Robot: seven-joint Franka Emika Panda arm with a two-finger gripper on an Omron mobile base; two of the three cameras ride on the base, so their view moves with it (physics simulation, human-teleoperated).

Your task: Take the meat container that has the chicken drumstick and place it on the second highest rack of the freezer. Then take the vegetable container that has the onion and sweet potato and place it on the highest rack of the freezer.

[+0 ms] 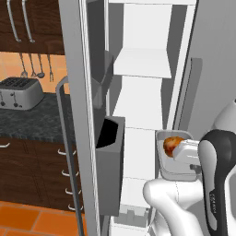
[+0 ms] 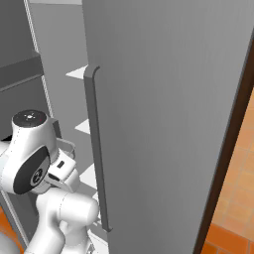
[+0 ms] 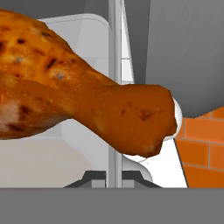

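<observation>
Tall grey freezer (image 1: 138, 92) stands open, white inner walls and white shelves showing, dark grey door bins on the swung-out door. The white arm has the small shallow grey rectangular meat container (image 1: 175, 166) lifted in front of the open compartment, near a lower white shelf and below two higher ones. The glossy orange-brown chicken drumstick (image 1: 171, 145) lies in it; in the hand view the drumstick (image 3: 78, 100) looms very close to the camera, the pale tray wall behind it. The two-finger gripper (image 1: 191, 154) sits at the tray's near edge and looks to be carrying it by the rim, though the fingers are hidden, so how far they are closed I cannot tell. My reading: first half under way, not finished. The tray is fetched and brought to the freezer but not yet set on the second highest rack. The second tray's whole trip is still to do.
</observation>
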